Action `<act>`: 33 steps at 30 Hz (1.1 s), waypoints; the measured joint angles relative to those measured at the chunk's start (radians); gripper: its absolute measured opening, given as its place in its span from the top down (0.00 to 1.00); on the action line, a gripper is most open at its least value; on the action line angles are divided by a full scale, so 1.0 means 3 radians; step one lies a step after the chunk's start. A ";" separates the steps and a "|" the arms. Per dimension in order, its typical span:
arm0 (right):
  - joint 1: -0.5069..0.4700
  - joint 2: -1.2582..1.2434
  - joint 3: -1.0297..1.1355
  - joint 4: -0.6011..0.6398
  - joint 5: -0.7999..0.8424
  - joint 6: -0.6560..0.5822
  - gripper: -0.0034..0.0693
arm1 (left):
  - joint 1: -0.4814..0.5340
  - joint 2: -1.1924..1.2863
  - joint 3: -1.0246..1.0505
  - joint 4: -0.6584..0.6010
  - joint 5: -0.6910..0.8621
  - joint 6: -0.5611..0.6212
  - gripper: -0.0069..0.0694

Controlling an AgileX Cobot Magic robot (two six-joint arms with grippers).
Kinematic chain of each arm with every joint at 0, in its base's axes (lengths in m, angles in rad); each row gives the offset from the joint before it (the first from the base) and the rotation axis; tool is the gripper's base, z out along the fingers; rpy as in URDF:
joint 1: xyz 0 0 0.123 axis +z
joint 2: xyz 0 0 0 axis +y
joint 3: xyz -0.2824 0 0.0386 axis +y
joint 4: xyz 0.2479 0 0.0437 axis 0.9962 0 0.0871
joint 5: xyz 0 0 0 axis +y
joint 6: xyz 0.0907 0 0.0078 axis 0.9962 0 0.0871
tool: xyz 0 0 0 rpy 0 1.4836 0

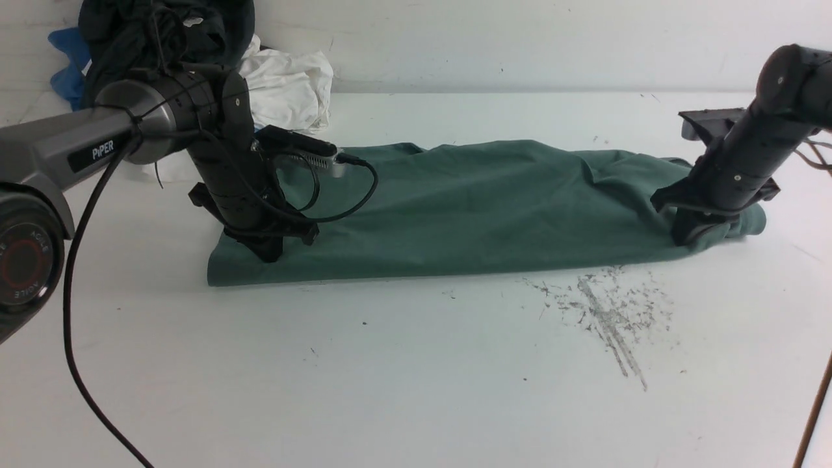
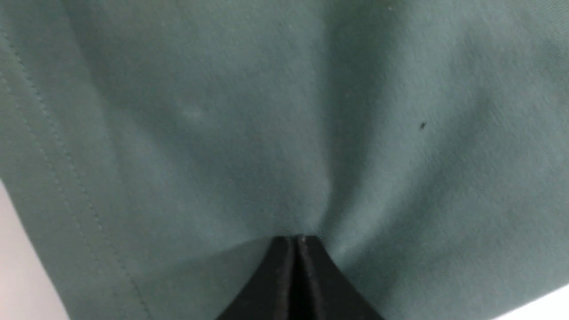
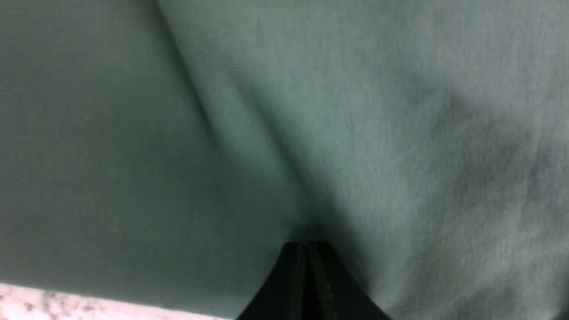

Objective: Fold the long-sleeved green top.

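Arms both angled steeply down onto green long-sleeved top (image 1: 481, 208), which lies as long folded band across mid table (image 1: 390, 364). L gripper (image 1: 268, 250) at its left end, R gripper (image 1: 689, 235) at right end; both w/ jaws closed, pinching cloth, fabric puckered at tips.

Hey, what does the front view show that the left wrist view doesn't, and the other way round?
Front view only: the green long-sleeved top as a whole long strip, the right end effector shut on its right end, a clothes pile behind, scuff marks on the table. Left wrist view only: a stitched hem, a dark speck, fabric puckering into closed tips. Both: the left end effector pinching the top, and white table surface.
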 joint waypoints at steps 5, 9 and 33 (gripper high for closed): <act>-0.0019 -0.0149 -0.0004 0.0170 0.0017 -0.0066 0.97 | 0.0000 -0.0171 0.0046 0.0000 0.0033 0.0003 0.92; -0.0110 -0.0438 -0.0164 0.0153 -0.0063 -0.0068 0.97 | 0.0000 -0.0895 0.0061 -0.0013 0.0004 0.0003 0.92; -0.0456 0.0263 -0.0217 0.0433 -0.0360 0.0430 0.36 | 0.0000 -0.5538 0.2364 0.0456 -0.0849 -0.0042 0.92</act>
